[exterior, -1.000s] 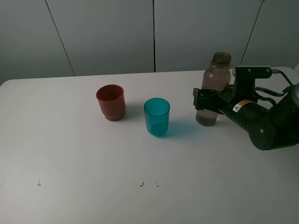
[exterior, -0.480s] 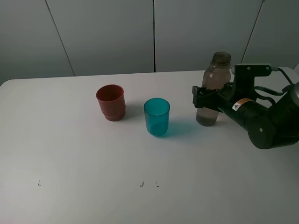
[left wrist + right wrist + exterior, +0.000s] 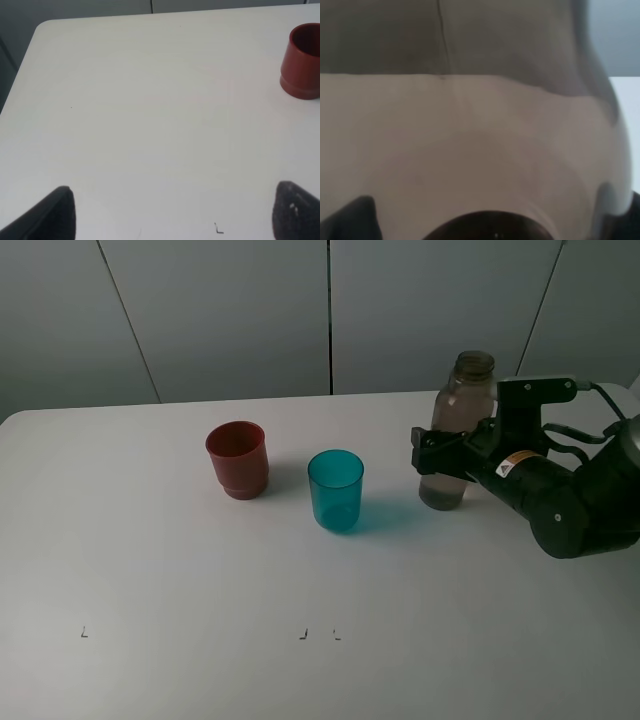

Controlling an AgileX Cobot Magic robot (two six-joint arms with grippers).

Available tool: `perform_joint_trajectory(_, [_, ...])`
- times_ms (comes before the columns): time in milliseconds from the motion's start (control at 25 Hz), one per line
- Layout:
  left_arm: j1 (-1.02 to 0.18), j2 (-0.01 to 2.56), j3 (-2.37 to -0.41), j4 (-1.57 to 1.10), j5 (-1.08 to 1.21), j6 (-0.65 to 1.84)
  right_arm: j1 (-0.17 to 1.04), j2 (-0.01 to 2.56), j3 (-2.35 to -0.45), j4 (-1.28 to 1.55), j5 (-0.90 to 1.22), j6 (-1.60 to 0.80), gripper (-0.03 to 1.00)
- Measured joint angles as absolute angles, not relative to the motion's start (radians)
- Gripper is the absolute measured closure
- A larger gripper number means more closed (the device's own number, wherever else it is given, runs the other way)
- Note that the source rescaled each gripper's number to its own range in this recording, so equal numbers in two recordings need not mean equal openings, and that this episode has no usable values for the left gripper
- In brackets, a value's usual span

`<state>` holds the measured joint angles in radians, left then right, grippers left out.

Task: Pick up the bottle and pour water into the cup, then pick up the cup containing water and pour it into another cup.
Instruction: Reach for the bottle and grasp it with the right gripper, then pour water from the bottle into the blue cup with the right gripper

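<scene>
Tall, slim smoky grey-brown translucent plastic bottle (image 3: 466, 400): uncapped, upright on tabletop (image 3: 200, 570), right side. Teal-blue translucent plastic tumbler (image 3: 335, 490): upright, mouth up, near centre, left of the bottle, clear gap between them. Opaque dark-red plastic cup (image 3: 237, 458), stepped base: upright, left of tumbler, slightly farther back, not touching.

Plain white table (image 3: 150, 570), matte, rounded at the far left corner. Behind it, grey wall panels (image 3: 230, 310) split by thin dark seams (image 3: 330, 315), one upright near the middle, others slanting. Near the table's front edge, three small dark marks: an L-shaped mark (image 3: 84, 633) out toward the left of the high view, and a pair of marks (image 3: 303, 635) close together near the middle.
</scene>
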<state>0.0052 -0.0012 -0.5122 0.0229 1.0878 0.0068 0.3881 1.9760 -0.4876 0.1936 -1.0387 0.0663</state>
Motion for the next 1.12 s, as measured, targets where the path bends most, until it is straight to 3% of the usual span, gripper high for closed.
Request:
perform_joint_trajectory(80, [0.005, -0.001, -0.512, 0.023, 1.088, 0.007, 0.388, 1.976, -0.488, 0.194, -1.039, 0.066, 0.83])
perform_joint_trajectory(120, [0.005, -0.001, -0.512, 0.023, 1.088, 0.007, 0.388, 1.976, -0.488, 0.196, -1.039, 0.063, 0.97])
perform_joint_trajectory(720, [0.005, -0.001, -0.512, 0.023, 1.088, 0.007, 0.388, 1.970, -0.489, 0.194, -1.027, 0.061, 0.97])
perform_joint_trajectory(1120, [0.005, -0.001, -0.512, 0.023, 1.088, 0.007, 0.388, 1.849, -0.543, 0.120, -0.817, -0.053, 0.97])
